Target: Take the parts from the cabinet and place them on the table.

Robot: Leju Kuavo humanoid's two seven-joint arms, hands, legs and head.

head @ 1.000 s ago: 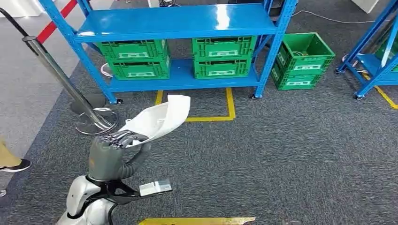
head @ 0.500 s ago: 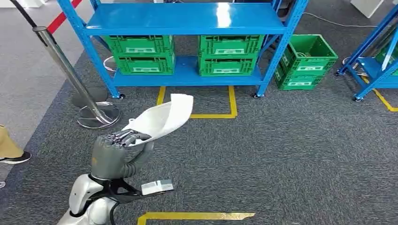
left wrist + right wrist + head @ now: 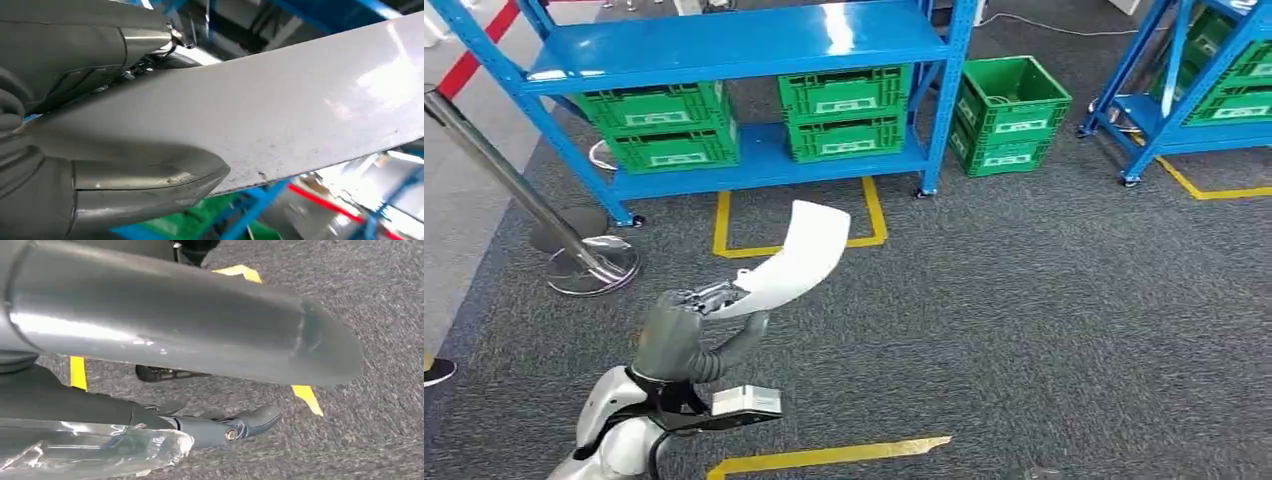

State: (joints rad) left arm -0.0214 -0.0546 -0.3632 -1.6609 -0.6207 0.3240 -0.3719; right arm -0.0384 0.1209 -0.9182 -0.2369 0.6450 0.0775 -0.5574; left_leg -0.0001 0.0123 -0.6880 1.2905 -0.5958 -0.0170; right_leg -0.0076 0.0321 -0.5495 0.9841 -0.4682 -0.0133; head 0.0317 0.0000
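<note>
A white curved panel part (image 3: 796, 258) is held up over the grey carpet by my left hand (image 3: 686, 318), which grips its lower end. In the left wrist view the same white part (image 3: 280, 115) spans the picture, with my left hand (image 3: 115, 187) clamped along its edge. My right hand (image 3: 175, 315) hangs over the carpet, thumb and dark fingers (image 3: 230, 427) stretched out. Crinkled clear plastic (image 3: 90, 450) lies against its palm side; I cannot tell whether it is gripped.
A blue rack (image 3: 724, 50) stands ahead with green crates (image 3: 664, 125) on its lower shelf. Another green crate (image 3: 1009, 115) sits on the floor beside it. A second blue rack (image 3: 1194, 90) is at the right, a metal stanchion (image 3: 514, 190) at the left. A person's shoe (image 3: 436, 372) shows at the left edge.
The whole picture has shifted left, so the camera has turned. My left hand still holds the white part, now tilted more upright.
</note>
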